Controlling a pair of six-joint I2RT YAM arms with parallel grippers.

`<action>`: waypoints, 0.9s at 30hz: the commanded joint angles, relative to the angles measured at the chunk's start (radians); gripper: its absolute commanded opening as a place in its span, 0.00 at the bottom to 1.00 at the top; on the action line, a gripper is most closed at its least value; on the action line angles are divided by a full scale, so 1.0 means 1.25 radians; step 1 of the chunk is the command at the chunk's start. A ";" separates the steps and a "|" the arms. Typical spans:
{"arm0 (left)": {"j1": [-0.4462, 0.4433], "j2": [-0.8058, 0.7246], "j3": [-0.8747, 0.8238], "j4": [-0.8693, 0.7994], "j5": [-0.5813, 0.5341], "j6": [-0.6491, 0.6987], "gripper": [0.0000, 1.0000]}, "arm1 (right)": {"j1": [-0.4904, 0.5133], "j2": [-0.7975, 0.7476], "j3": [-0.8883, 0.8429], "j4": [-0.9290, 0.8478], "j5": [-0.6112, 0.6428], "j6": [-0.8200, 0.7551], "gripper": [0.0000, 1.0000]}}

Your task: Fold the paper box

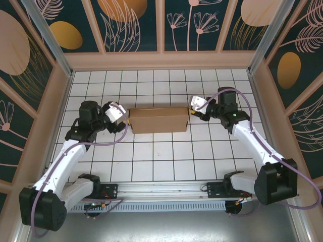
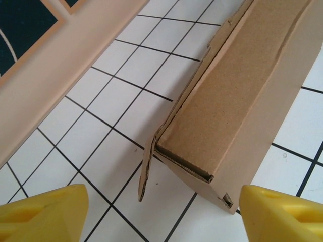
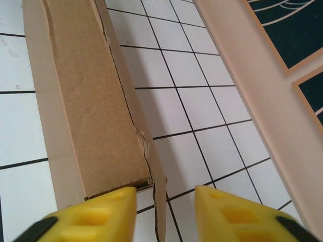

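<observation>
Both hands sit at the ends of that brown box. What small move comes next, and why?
Likely the left hand eases forward to push in the loose flap at its end of the paper box: the flap juts outward beside the box end, and the hand's open fingers flank it.

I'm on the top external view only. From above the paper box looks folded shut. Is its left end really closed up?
Observer: Not fully. In the left wrist view, a small flap stands out loose from the corner of the paper box at that end.
Operator: Is the left gripper holding that end?
Observer: No. The left gripper is open, with its yellow fingers spread to either side of that end.
</observation>
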 commanded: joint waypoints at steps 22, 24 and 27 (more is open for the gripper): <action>0.005 0.080 0.053 0.067 0.045 -0.038 0.28 | 0.006 -0.040 -0.038 0.060 0.035 0.030 0.27; 0.005 0.080 0.054 0.067 0.041 -0.037 0.27 | 0.005 -0.053 -0.036 0.060 0.040 0.031 0.30; 0.005 0.080 0.054 0.066 0.041 -0.039 0.26 | 0.005 -0.048 -0.024 0.048 0.035 0.037 0.33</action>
